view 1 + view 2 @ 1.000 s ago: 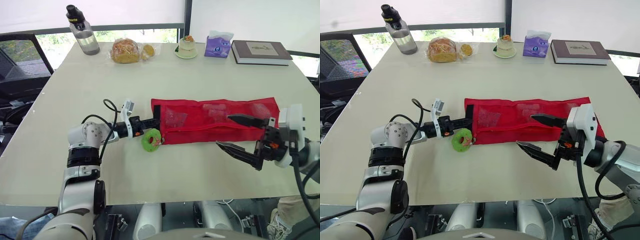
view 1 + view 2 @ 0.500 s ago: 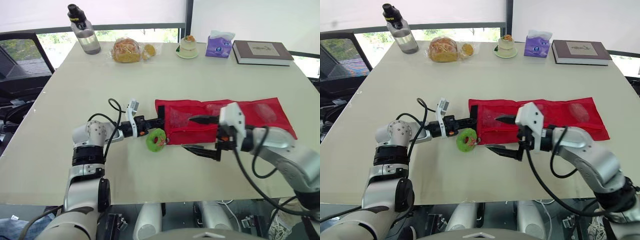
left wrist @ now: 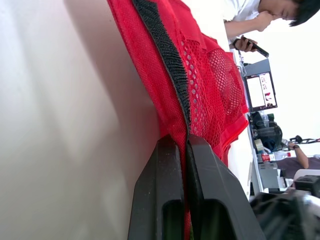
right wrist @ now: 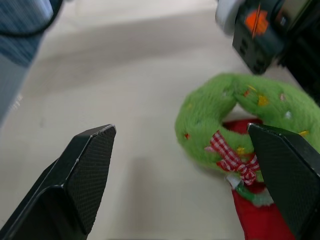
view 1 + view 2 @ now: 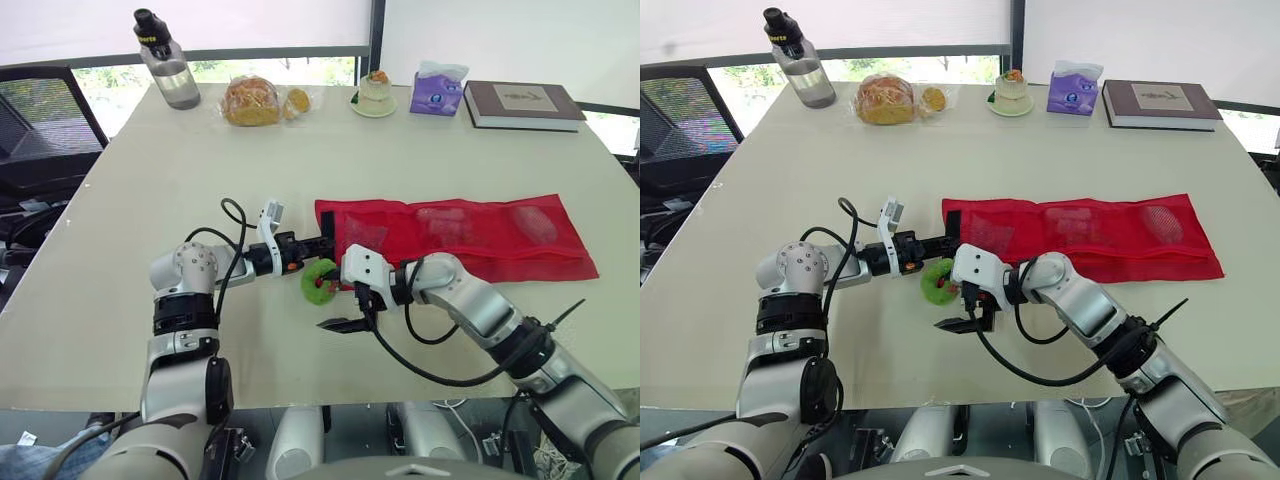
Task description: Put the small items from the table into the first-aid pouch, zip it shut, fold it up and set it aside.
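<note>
A long red mesh first-aid pouch (image 5: pixel 470 240) lies flat across the table's middle, with pale packets showing through the mesh. My left gripper (image 5: pixel 322 243) is shut on the pouch's left end, and its fingers (image 3: pixel 167 165) pinch the black-edged red fabric (image 3: pixel 200 75). A green fuzzy wreath with a red checked bow (image 5: pixel 319 281) lies right by that end. My right gripper (image 5: pixel 328 300) stands open at the wreath. Its two fingers (image 4: pixel 85 170) are spread wide, with the wreath (image 4: pixel 235 120) lying at one fingertip and well clear of the other, untouched.
Along the far edge stand a water bottle (image 5: pixel 165 60), bagged bread (image 5: pixel 250 100), a small dessert on a plate (image 5: pixel 373 95), a purple tissue pack (image 5: pixel 436 90) and a book (image 5: pixel 522 103). A black chair (image 5: pixel 40 130) is off the table's left. A person (image 3: pixel 260 15) holding a phone sits off the table's right.
My right arm has swept left along the pouch's front edge, from its right end to the green wreath, staying open. The left gripper keeps its hold on the pouch.
</note>
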Robot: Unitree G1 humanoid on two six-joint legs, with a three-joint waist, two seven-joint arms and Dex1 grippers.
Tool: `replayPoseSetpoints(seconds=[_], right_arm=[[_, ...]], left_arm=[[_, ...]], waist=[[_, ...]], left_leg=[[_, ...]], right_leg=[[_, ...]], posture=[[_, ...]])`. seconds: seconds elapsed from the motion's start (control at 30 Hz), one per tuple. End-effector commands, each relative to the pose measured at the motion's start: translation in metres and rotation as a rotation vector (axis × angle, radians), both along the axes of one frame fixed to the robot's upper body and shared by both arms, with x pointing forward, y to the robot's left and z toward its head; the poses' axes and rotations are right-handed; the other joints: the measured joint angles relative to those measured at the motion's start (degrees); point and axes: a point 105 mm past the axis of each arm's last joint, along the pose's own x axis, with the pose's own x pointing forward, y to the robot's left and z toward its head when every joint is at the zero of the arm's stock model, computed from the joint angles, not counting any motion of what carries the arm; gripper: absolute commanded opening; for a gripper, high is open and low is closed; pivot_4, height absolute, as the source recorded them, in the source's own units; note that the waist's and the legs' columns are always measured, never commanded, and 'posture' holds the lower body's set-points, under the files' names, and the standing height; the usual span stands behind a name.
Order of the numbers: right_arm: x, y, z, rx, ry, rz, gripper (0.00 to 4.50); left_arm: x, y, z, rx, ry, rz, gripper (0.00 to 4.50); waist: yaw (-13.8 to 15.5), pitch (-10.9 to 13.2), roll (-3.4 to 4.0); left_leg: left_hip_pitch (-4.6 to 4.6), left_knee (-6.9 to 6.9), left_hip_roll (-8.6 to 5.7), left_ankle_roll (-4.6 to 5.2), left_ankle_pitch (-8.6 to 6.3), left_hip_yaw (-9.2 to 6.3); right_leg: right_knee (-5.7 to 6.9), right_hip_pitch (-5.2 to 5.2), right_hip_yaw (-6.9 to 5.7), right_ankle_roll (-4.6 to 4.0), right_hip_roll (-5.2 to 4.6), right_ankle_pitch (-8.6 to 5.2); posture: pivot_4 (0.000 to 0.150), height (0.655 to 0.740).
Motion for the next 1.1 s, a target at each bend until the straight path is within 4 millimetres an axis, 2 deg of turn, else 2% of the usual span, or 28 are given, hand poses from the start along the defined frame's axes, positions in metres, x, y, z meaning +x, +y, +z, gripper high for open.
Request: replayPoseSetpoints(seconds=[0.03,0.07,0.17,0.4,0.47,0.6,0.7,0.9,1.1], right_arm=[[0.011,-0.005,-0.01,-0.099,-0.047,-0.048,4.5],[0.011,-0.005,-0.011,-0.107,-0.049,-0.049,4.5],[0.012,-0.003,-0.013,-0.128,-0.061,-0.056,3.62],[0.021,-0.011,-0.019,-0.168,-0.102,-0.107,0.15],[0.021,-0.014,-0.017,-0.158,-0.106,-0.115,0.06],[0.021,-0.016,0.017,0.086,-0.043,-0.209,0.06],[0.024,-0.033,0.032,0.209,0.008,-0.337,0.06],[0.024,-0.073,0.037,0.361,0.104,-0.571,0.06],[0.026,-0.112,0.032,0.366,0.069,-0.755,0.06]], left_arm=[[-0.006,-0.007,0.001,-0.03,0.009,-0.029,0.05],[-0.006,-0.007,0.0,-0.031,0.009,-0.028,0.05],[-0.007,-0.007,-0.001,-0.03,0.011,-0.023,0.0],[-0.007,-0.007,-0.002,-0.03,0.009,-0.012,0.0],[-0.007,-0.006,-0.002,-0.027,0.008,-0.01,0.0],[-0.005,0.002,-0.003,-0.013,0.001,0.019,0.0],[-0.006,0.005,-0.004,-0.012,-0.008,0.031,0.0],[-0.011,0.007,-0.007,0.002,-0.02,0.03,0.0],[-0.015,0.009,-0.016,0.084,-0.079,-0.002,0.0]], waist=[[0.02,0.0,0.0],[0.0,0.0,0.0],[-0.03,-0.01,0.01],[0.0,-0.02,0.01],[0.01,-0.02,0.0],[0.01,-0.02,0.0],[-0.2,-0.02,0.01],[-0.35,-0.02,0.01],[-0.48,-0.02,0.01]], left_leg=[[0.0,0.0,0.0,0.0,0.0,0.0],[0.0,0.0,0.0,0.0,0.0,0.0],[0.01,0.0,0.0,0.0,0.0,0.0],[0.04,0.0,-0.01,-0.01,0.0,0.01],[0.04,-0.01,-0.01,-0.01,0.0,0.0],[0.02,-0.01,-0.01,-0.01,0.0,0.0],[0.05,-0.05,0.0,-0.01,0.0,0.0],[0.06,-0.15,0.0,-0.02,-0.01,0.02],[0.08,-0.22,0.0,-0.01,-0.01,0.09]], right_leg=[[0.0,0.0,0.0,0.0,0.0,0.0],[0.0,0.0,0.0,0.0,0.0,0.0],[0.0,0.01,0.0,0.0,-0.01,0.0],[-0.02,0.04,0.0,0.0,-0.02,0.0],[-0.02,0.05,0.0,0.0,-0.02,0.0],[-0.04,0.06,-0.01,0.0,-0.04,0.0],[-0.02,0.05,0.0,0.0,-0.02,0.0],[-0.05,0.03,0.03,-0.01,-0.03,0.0],[-0.06,-0.02,0.08,-0.02,-0.03,-0.01]], posture=[[0.15,0.74],[0.15,0.74],[0.15,0.74],[0.15,0.74],[0.15,0.74],[0.15,0.74],[0.15,0.74],[0.15,0.74],[0.15,0.74]])
